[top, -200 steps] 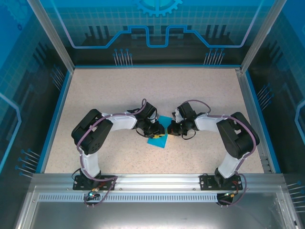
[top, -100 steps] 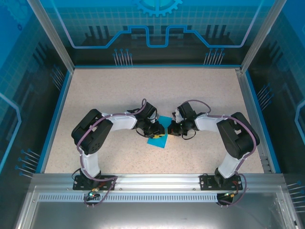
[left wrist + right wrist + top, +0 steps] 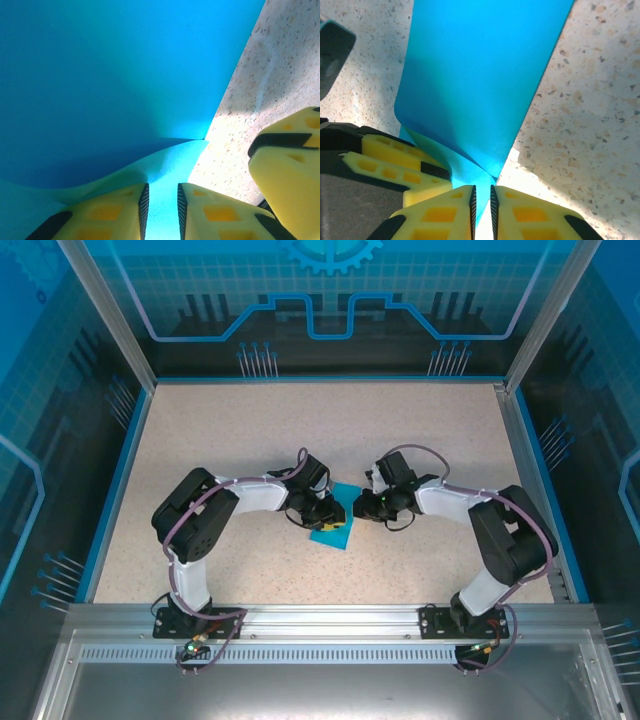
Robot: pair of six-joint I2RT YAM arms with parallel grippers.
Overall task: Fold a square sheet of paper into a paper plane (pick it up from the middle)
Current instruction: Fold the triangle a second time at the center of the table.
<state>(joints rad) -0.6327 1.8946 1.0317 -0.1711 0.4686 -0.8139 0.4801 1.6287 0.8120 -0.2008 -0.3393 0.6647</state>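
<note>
Sheet is lying near the middle of the table, closer to the arm bases than to the far wall, and is showing as a small teal patch under the two wrists. Left gripper is reaching in from the left and right gripper from the right. Both are pointing down at the sheet's middle part, just beside each other. In the left wrist view the sheet is spreading across the upper left as a flat teal field, with one straight edge running down to a corner. A paler part is curling up from that corner toward the left gripper. Its jaws are standing a narrow slit apart with teal showing through; whether the pads are nipping the paper I cannot tell. A yellow finger of the right gripper is hanging just beside them, over bare table. In the right wrist view a raised band of the sheet is tapering down into the right gripper. Its jaws are standing almost together, with a thin strip of teal between them; firm pinch or loose, I cannot tell. The left gripper's fingers are touching the band's curled left edge.
</note>
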